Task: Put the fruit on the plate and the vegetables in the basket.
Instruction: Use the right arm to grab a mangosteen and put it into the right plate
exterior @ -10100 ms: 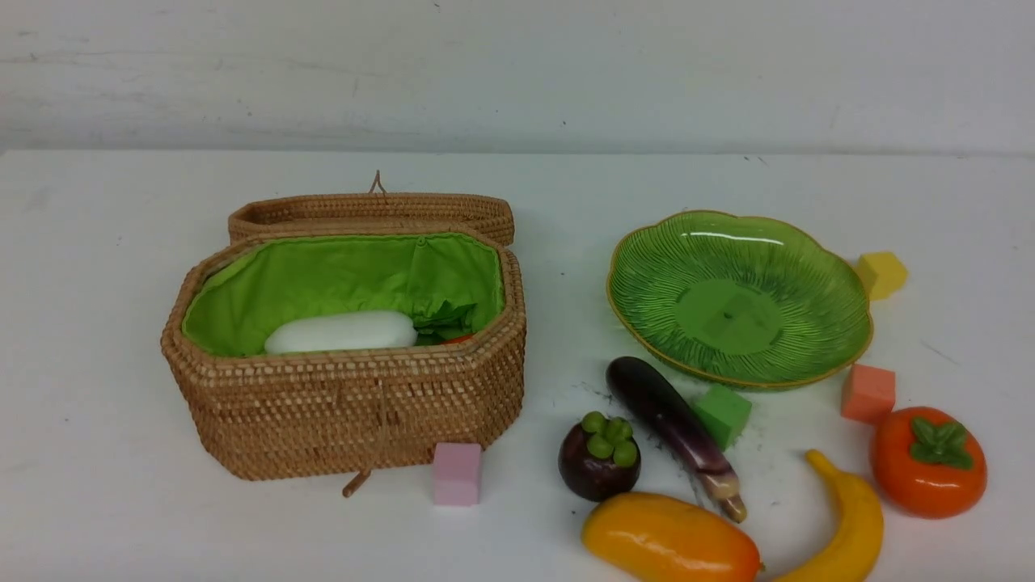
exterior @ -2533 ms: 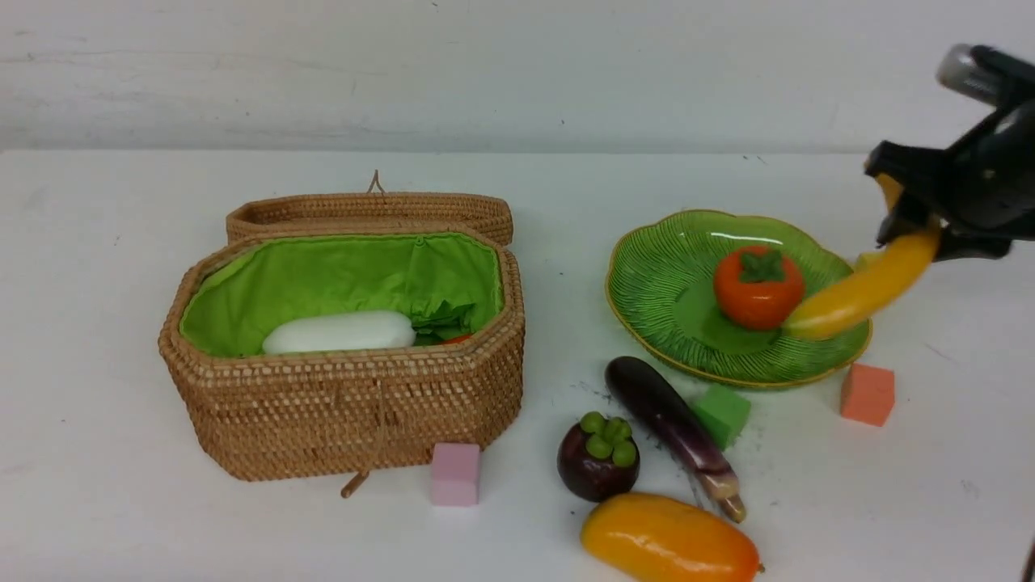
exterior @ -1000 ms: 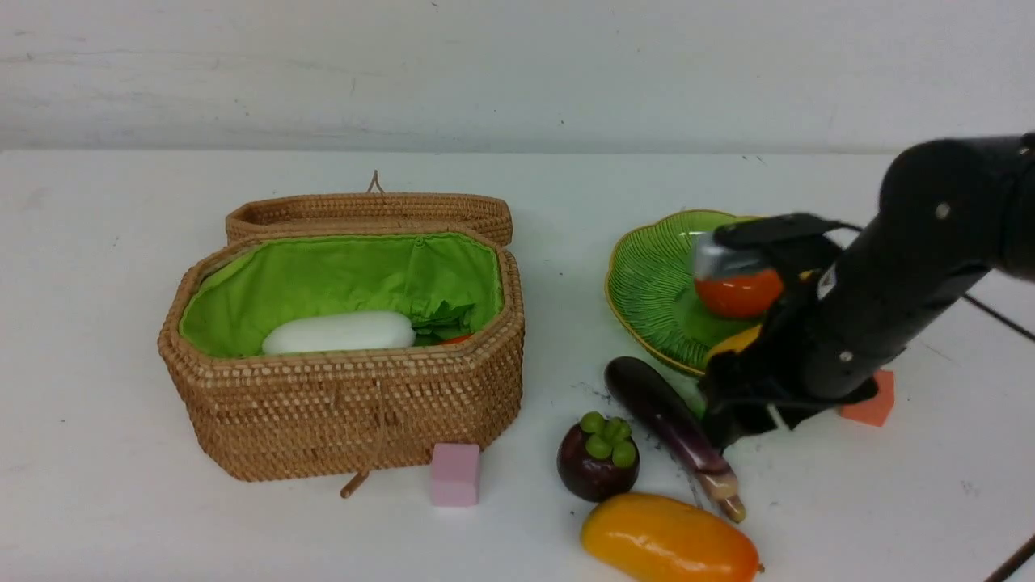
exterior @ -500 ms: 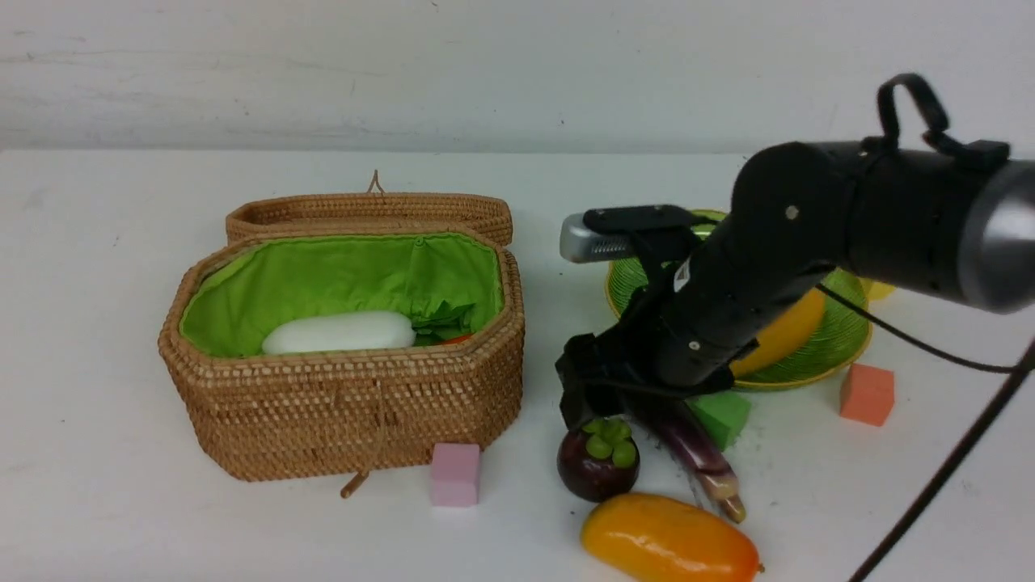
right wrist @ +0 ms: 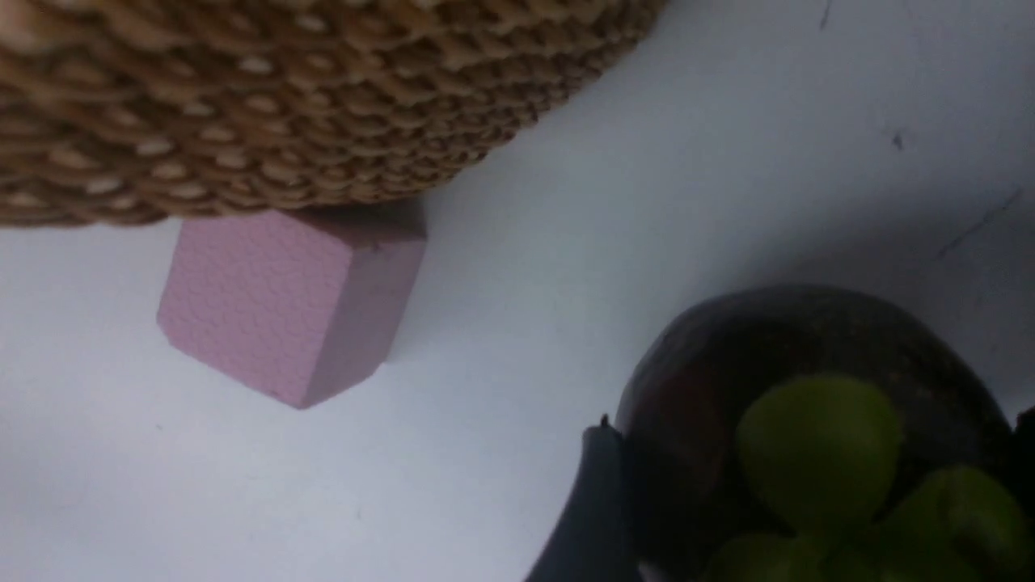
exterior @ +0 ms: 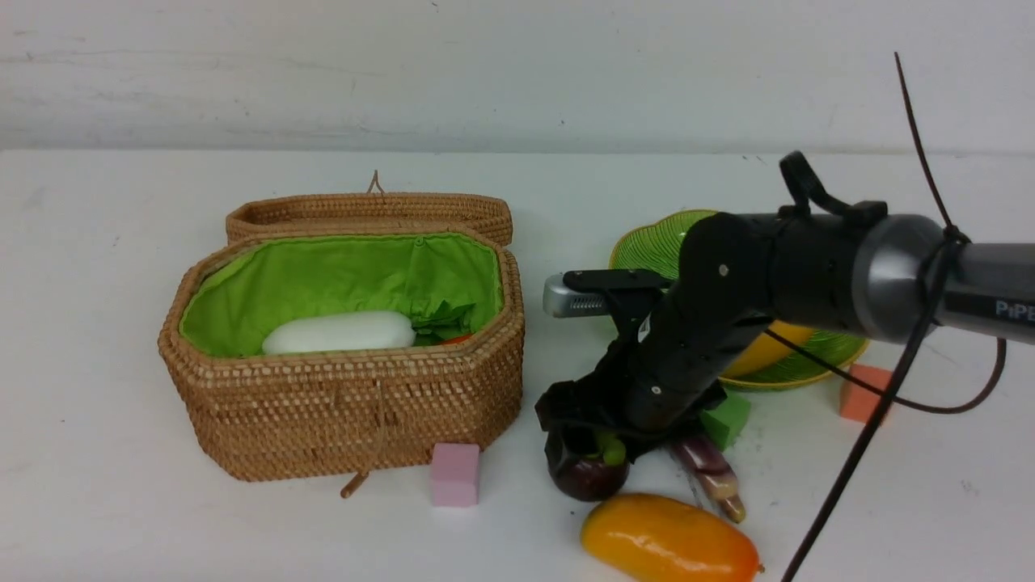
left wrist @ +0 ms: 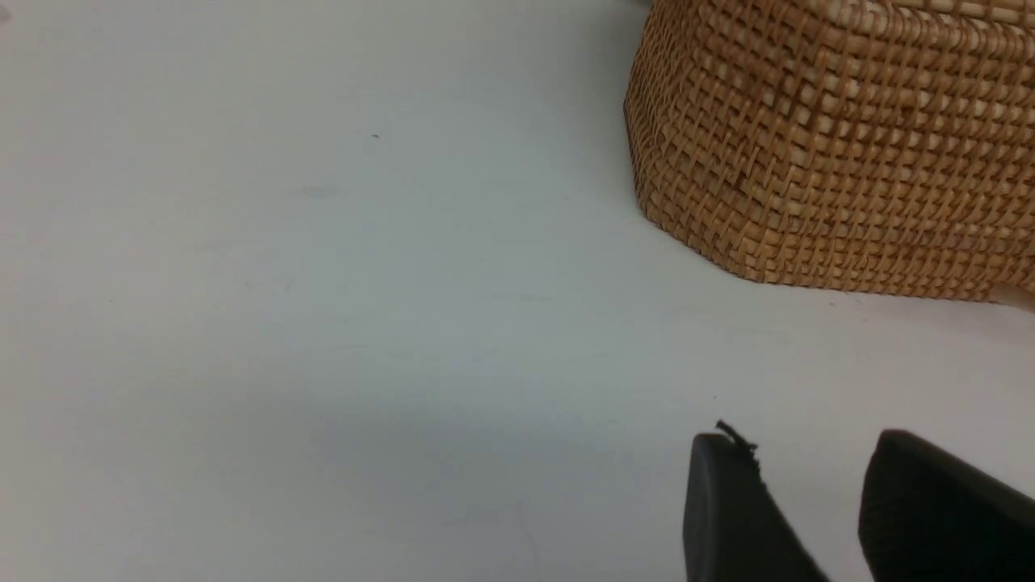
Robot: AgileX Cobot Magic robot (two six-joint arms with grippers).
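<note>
Counting the long white radish [exterior: 340,331] in the woven wicker basket [exterior: 348,420] and yellow banana [exterior: 764,352] on the ribbed green plate [exterior: 647,242] done, we have the right gripper [exterior: 586,454] spread astride the round dark-purple mangosteen [exterior: 586,485] near the desk's front edge; orange-yellow mango [exterior: 671,543] and purple eggplant [exterior: 707,469] remain.

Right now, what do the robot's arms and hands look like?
The right arm is a chunky black tube with a silver-grey band, white letters and thin black cables. The right hand is black, with a silver box on its wrist. The left hand shows two black fingers.
</note>
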